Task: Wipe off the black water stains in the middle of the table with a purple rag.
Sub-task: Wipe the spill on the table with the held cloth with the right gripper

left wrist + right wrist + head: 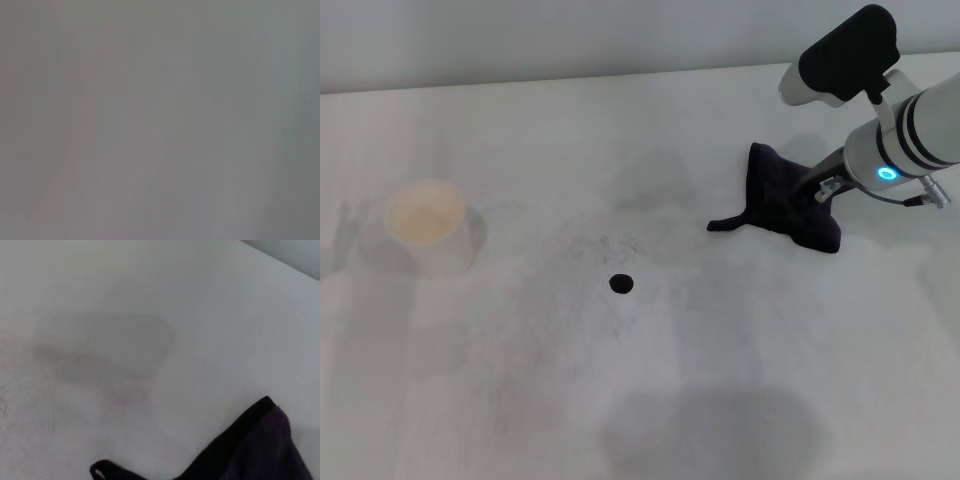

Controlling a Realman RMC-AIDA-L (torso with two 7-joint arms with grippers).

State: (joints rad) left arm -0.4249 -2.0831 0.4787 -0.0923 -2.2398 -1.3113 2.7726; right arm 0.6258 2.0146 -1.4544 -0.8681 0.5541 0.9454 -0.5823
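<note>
The purple rag [780, 200] lies at the right of the white table [570, 120], with a small tail trailing off to its left. My right gripper [813, 190] reaches into it from the right and is closing on it, its fingertips hidden by the cloth. In the right wrist view the rag's dark-edged corner [260, 450] lies on the tabletop. The black water stain [621, 284], a small round spot, lies in the middle of the table, well to the left of the rag and nearer me. My left gripper is out of view.
A white cup [428, 226] stands at the left of the table. Faint grey smudges [610, 245] lie around and beyond the black spot. The left wrist view shows only a plain grey blur.
</note>
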